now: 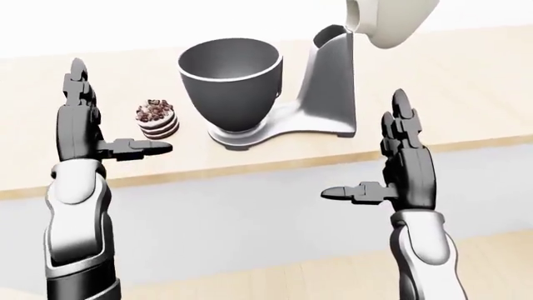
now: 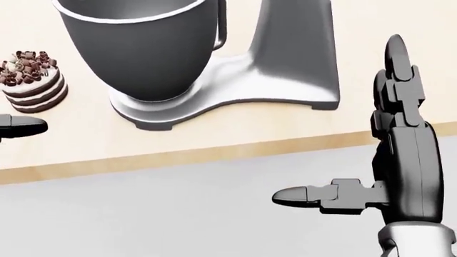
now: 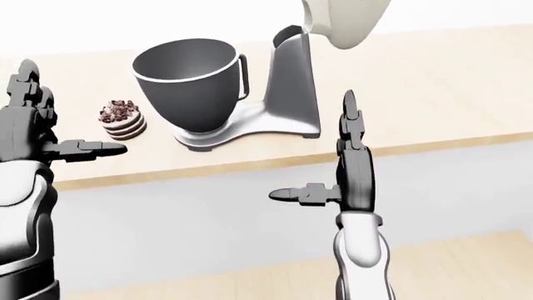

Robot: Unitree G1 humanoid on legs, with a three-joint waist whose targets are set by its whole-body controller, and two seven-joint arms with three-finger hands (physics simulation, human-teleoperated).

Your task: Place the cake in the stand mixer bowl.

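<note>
A pale wooden surface runs across the upper part of the eye views, its near edge dropping to a grey panel, with a strip of wooden floor at the bottom. On it stands the stand mixer, its cream head tilted up and clear of the dark bowl, so the bowl's mouth lies open from above.

The cake, a small layered round with chocolate curls on top, sits upright on the surface just to the left of the bowl, apart from it and not touching. It is squat and wider than tall, so we judge no one direction of grasp is better than another.

Our left hand is raised at the left of the view, fingers straight and together, thumb pointing right toward the cake; it holds nothing. In the picture the thumb tip lies just below the cake, though we cannot tell how high above the surface it hangs. Our right hand is also open and empty, and stands below the mixer's base, over the grey panel, well apart from the cake.

So the left hand is plainly the nearer. The cake lies to the right of its fingers, and the bowl further right again. We judge the grasp not yet begun.
</note>
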